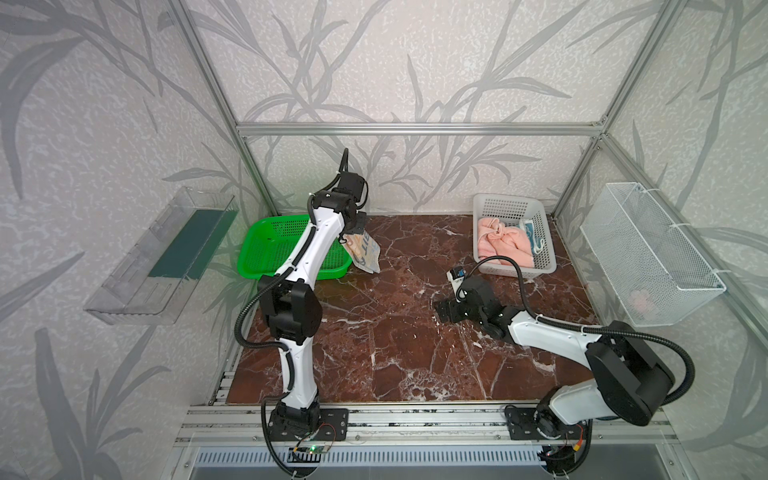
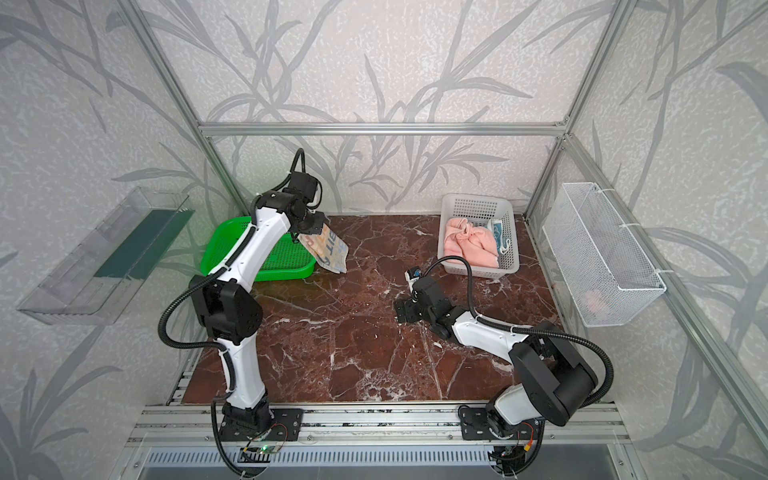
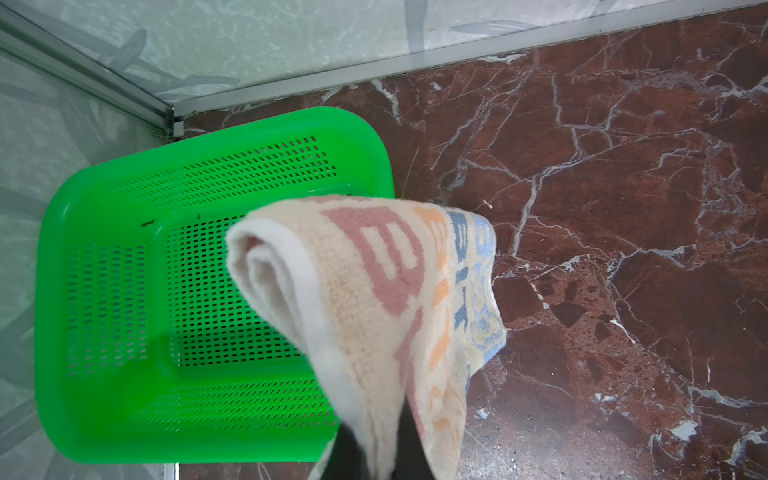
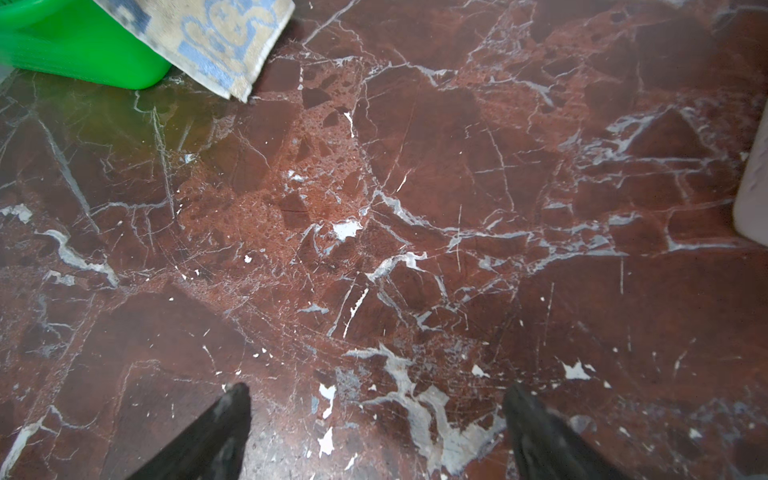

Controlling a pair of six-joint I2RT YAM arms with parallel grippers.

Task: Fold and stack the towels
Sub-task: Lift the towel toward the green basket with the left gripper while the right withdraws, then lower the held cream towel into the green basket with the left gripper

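Observation:
My left gripper [image 1: 354, 232] [image 3: 380, 455] is shut on the cream towel [image 1: 365, 250] [image 2: 329, 249] [image 3: 374, 291], which has orange and blue letters. The towel hangs folded over, above the right edge of the green basket [image 1: 266, 245] [image 3: 104, 291], and its lower corner [image 4: 220, 45] is close to the marble. The pink towel [image 1: 503, 245] [image 2: 469, 245] lies crumpled in the white basket [image 1: 515, 272] [image 2: 482, 272]. The teal towel [image 1: 534, 237] [image 2: 500, 235] is tucked at that basket's right side. My right gripper [image 1: 440, 309] [image 2: 401, 309] [image 4: 378, 390] stands open low over bare marble, holding nothing.
A wire mesh basket [image 1: 648, 257] hangs on the right wall with something pink in it. A clear plastic shelf [image 1: 158, 257] is fixed to the left wall. Aluminium frame posts and the back wall close in the brown marble table [image 1: 395, 353].

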